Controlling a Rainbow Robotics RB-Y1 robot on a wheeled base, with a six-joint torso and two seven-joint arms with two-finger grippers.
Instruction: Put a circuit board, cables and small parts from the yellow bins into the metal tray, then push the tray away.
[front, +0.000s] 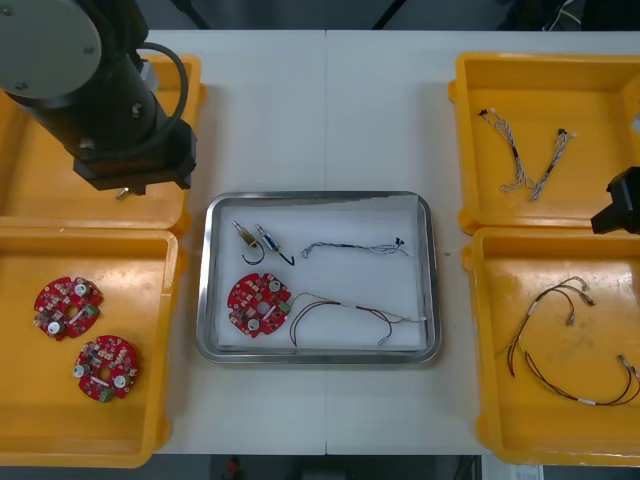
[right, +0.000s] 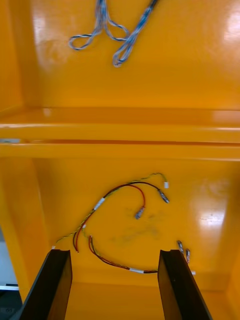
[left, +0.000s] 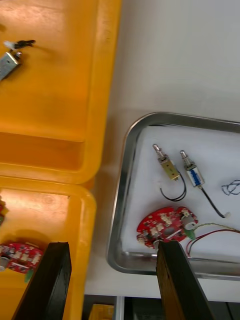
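metal tray (front: 318, 357) loaded, mid surface (front: 325, 110), between yellow bins (front: 90, 420).
in tray: red circuit board (front: 258, 304) at near left corner, two small metal parts (front: 243, 233), blue and white cable (front: 355, 248), red and yellow cable (front: 345, 318). left end effector (left: 112, 280): fingers apart, empty, over gap between near left bin (left: 50, 210) and tray. right end effector (right: 117, 285): fingers apart, empty, over near right bin (right: 210, 190) holding spare red and yellow cables (right: 120, 200).

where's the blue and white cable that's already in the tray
Front view: the twisted blue and white cable lies in the far right part of the metal tray, right of the two small metal parts and beyond the red and yellow cable.
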